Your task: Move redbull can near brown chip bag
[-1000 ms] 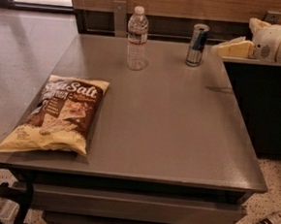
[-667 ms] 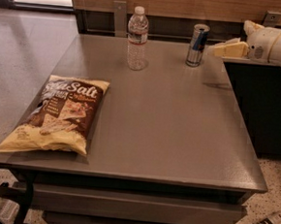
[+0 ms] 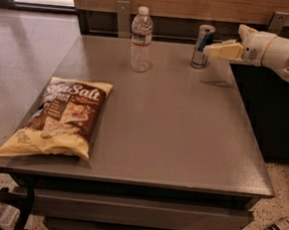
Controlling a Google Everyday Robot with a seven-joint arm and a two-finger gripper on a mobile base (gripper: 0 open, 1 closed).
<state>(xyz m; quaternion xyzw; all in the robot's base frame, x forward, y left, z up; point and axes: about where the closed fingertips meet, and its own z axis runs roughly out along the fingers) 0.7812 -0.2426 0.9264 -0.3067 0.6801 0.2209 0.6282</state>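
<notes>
The redbull can (image 3: 202, 45) stands upright at the far right of the grey table (image 3: 173, 134). The brown chip bag (image 3: 59, 118) lies flat at the table's near left, with "Sea Salt" lettering at its far end. My gripper (image 3: 212, 50) comes in from the right at can height. Its pale yellow fingertips sit just to the right of the can, very close to it.
A clear plastic water bottle (image 3: 141, 39) stands upright at the far middle of the table, left of the can. A wooden wall with metal brackets runs behind the table. A dark cabinet stands to the right. Floor lies to the left.
My gripper has moved left toward the can, and its fingertips now reach nearly to the can's right side. The can, bottle and bag have not moved.
</notes>
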